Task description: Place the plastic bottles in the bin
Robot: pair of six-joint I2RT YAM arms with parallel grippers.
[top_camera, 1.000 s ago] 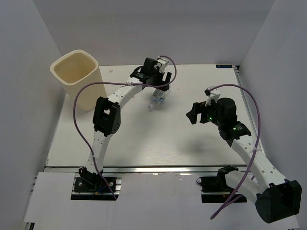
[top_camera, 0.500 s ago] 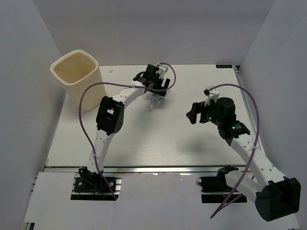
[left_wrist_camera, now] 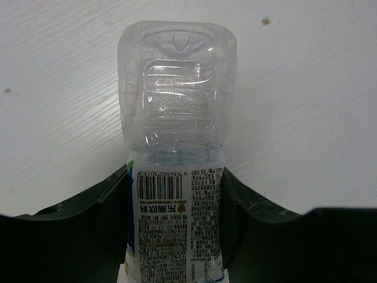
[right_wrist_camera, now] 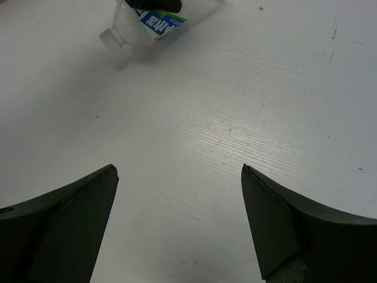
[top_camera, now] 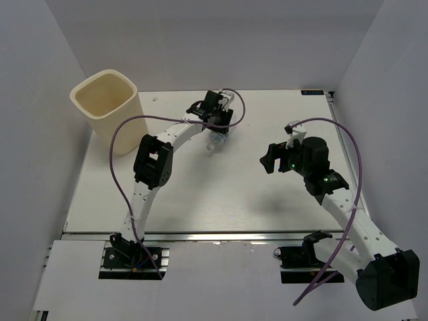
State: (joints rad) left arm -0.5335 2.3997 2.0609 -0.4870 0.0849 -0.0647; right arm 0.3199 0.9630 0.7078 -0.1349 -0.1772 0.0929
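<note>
A clear, crinkly plastic bottle (left_wrist_camera: 177, 106) with a printed label lies on the white table, its base pointing away from my left wrist camera. My left gripper (left_wrist_camera: 175, 177) is shut on its labelled middle, one dark finger pressed against each side. From above, the bottle (top_camera: 215, 140) pokes out under the left gripper (top_camera: 218, 128) at the table's far middle. The cream bin (top_camera: 115, 127) stands at the far left corner, well apart from it. My right gripper (right_wrist_camera: 179, 171) hovers open over bare table, and the bottle (right_wrist_camera: 158, 22) shows at the top of its view.
White walls close in the table on the left, back and right. The left arm's purple cable (top_camera: 115, 150) loops out towards the bin. The right arm (top_camera: 314, 164) hangs over the right half of the table.
My left gripper came down over the bottle and closed on it. The bottle shifted slightly under the fingers. The right arm stayed put.
</note>
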